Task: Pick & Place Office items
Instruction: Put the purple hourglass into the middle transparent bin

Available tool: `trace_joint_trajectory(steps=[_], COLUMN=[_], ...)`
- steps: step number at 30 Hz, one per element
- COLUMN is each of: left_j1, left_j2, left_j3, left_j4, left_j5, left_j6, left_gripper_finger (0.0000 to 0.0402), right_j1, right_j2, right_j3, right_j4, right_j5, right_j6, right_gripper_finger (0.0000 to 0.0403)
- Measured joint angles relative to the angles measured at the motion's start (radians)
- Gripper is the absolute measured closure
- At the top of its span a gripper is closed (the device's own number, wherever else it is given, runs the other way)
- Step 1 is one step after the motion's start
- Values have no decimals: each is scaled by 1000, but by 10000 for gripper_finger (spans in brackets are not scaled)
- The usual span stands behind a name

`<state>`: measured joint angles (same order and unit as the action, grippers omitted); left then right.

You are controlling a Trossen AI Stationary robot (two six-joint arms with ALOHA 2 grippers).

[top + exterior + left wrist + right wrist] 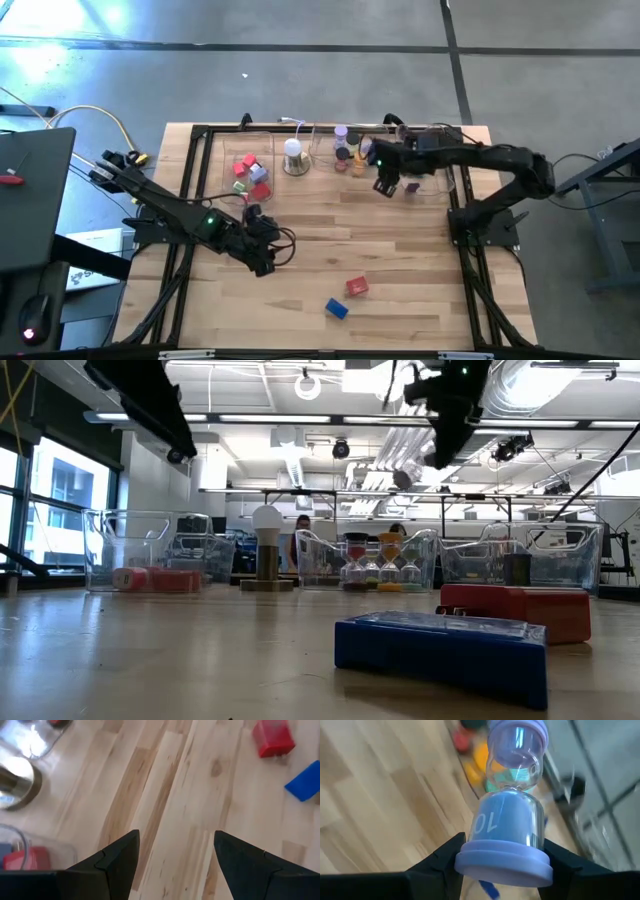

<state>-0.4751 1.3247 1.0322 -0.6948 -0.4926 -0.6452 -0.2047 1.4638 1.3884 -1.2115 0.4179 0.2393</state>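
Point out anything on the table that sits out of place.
Two blocks lie loose on the bare wood near the front edge, outside the clear trays: a red block and a blue block. The other loose pieces sit in trays.

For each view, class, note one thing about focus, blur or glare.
High view: glare washes the floor at top left. Low view: the blue block looms soft up close. Left wrist view: the red block is slightly soft. Right wrist view: the lilac sand timer is sharp, the background smeared.

Left gripper point(175, 857) poised above pale wooden surface point(170, 795), fingers point(117, 857) spread.

A red block point(271, 738) and blue block point(305, 781) lie beyond; a metal base point(15, 785) and clear tray point(35, 855) flank the opposite side.
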Motion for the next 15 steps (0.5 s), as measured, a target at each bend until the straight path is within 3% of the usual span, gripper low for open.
trace_joint_trajectory(steps=[7,15], left_j1=[0,2], left_j2=[0,0], left_j3=[-43,-47], left_j4=[0,7], left_j5=[0,-1], left_j6=[-41,-31], left_gripper_finger=[155,155], right_j1=[-121,-143], right_j2=[1,1], right_j3=[-2,-2], right_j4=[-101,-80], right_j5=[-68,-166], right_j6=[25,-42], right_gripper_finger=[225,225])
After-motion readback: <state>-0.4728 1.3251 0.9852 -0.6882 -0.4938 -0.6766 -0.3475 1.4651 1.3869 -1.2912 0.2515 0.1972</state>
